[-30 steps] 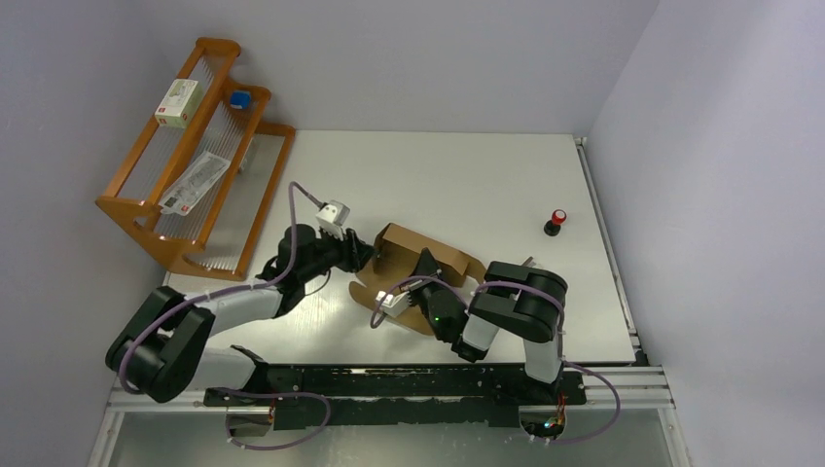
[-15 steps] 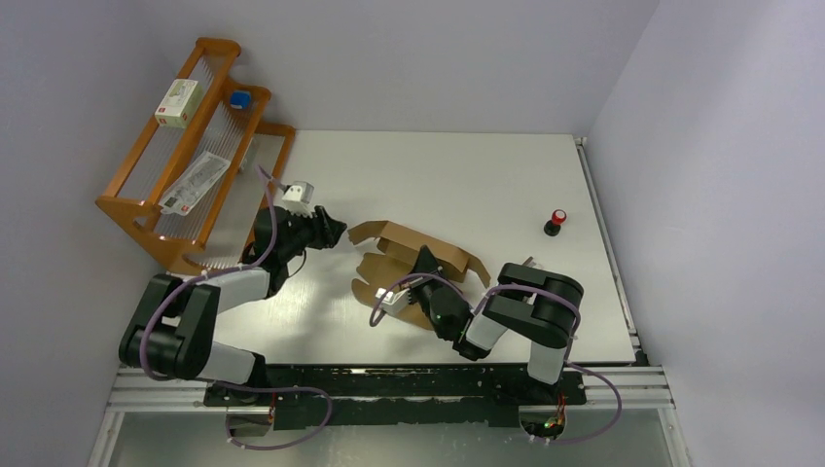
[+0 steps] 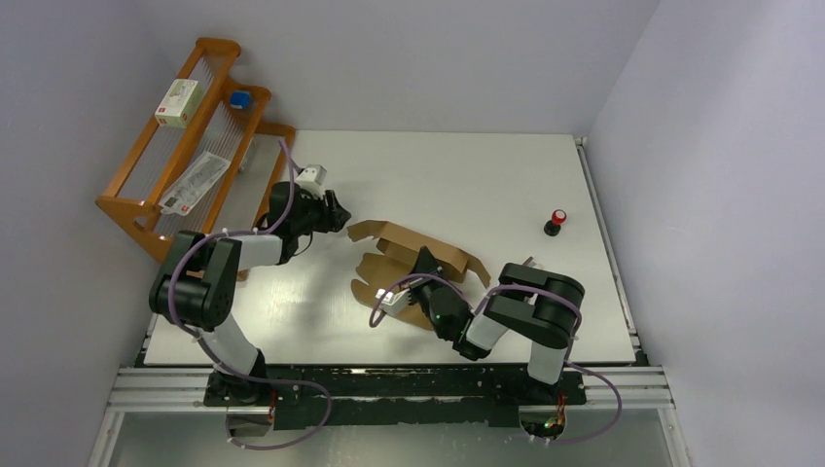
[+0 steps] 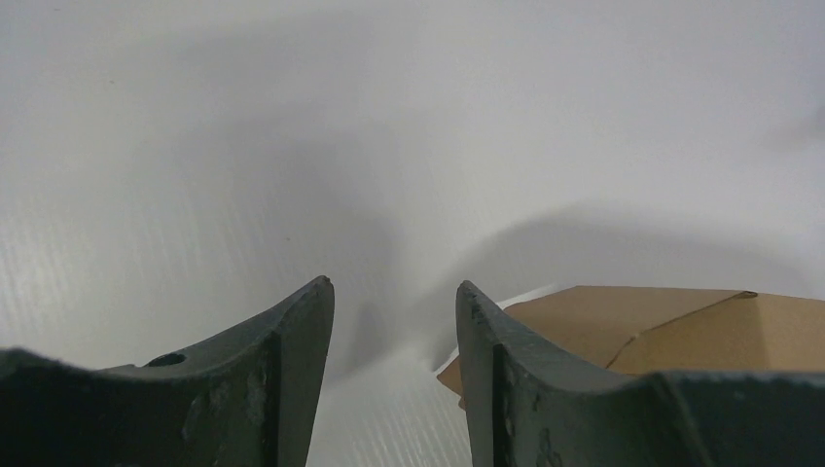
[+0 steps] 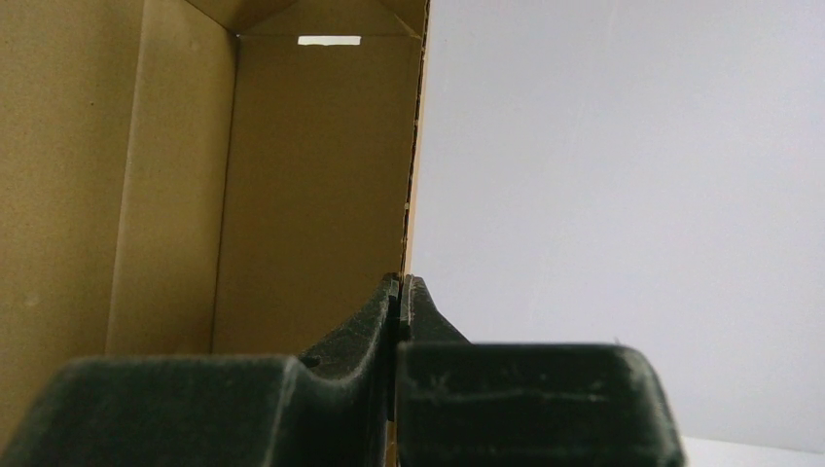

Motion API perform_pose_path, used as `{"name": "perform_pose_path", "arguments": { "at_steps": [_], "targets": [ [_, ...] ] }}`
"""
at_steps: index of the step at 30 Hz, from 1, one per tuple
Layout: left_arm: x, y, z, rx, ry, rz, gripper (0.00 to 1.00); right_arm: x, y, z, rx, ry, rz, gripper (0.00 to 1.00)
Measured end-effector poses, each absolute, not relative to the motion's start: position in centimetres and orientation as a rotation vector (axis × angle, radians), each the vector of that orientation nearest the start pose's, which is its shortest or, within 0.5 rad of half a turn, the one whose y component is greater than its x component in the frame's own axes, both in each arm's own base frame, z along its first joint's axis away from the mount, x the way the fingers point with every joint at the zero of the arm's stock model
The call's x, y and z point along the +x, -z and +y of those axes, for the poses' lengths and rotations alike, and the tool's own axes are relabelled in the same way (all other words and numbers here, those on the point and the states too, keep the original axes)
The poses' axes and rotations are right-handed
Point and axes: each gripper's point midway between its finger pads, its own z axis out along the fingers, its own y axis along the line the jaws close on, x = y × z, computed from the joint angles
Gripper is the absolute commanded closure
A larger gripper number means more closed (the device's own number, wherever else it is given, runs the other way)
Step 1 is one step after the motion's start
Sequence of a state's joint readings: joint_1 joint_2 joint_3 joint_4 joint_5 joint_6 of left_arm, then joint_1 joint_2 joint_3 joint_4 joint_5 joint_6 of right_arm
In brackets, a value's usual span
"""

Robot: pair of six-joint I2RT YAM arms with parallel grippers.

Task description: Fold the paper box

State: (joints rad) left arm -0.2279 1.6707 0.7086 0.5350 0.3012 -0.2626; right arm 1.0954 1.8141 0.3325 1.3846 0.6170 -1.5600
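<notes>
Cardboard half-raised: the paper box sits near the middle of the bench, one wall standing and its loose flaps splayed toward the robot's left side. The step in hand looks to be bringing the free left arm onto one of those flaps while the right arm steadies the raised wall. Doing it well would mean a firm pinch on the wall that does not crush the corrugated board, so the box cannot slide. It would also mean a low approach from the left, taking the flap near its free edge and swinging it up about its score line rather than shoving the whole box sideways. The board looks springy, so a lifted flap would probably fall open again unless tucked.

The right fingers are clamped shut on the edge of that upright wall, with the brown inside of the box on one side of the pinch and open air on the other. The left fingers stand parted and hold nothing. They hover over bare bench, clear of the cardboard. In the left wrist view a flap and part of the wall it joins show, beyond one finger. From above, they lie between the wooden rack and the box, near the closest flap but not touching it.
</notes>
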Motion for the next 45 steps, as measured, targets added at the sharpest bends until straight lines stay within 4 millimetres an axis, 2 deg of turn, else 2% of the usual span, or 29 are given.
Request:
{"name": "perform_pose_path", "arguments": {
  "at_steps": [4, 8, 16, 31, 36, 45],
  "targets": [
    [41.2, -6.6, -17.0, 0.224, 0.67, 2.041, 0.47, 28.4, -11.4, 25.6, -1.492, 0.858, 0.862, 1.0],
    [40.2, -6.3, -18.6, 0.305, 0.749, 2.042, 0.48, 28.4, -12.1, 25.7, -1.486, 0.852, 0.863, 1.0],
    [38.8, -7.3, -20.9, 0.425, 0.887, 1.983, 0.51, 28.4, -12.7, 25.8, -1.493, 0.818, 0.877, 1.0],
    [35.3, -6.8, -22.0, 0.502, 0.971, 1.984, 0.52, 29.2, -12.3, 25.3, -1.49, 0.802, 0.918, 1.0],
    [34.9, -7.6, -22.7, 0.532, 0.985, 1.96, 0.52, 29.5, -12.2, 25.5, -1.499, 0.779, 0.94, 1.0],
    [34.4, -7.4, -23.2, 0.556, 0.992, 1.956, 0.53, 29.8, -12.1, 25.8, -1.512, 0.728, 0.978, 1.0]
  ]
}}
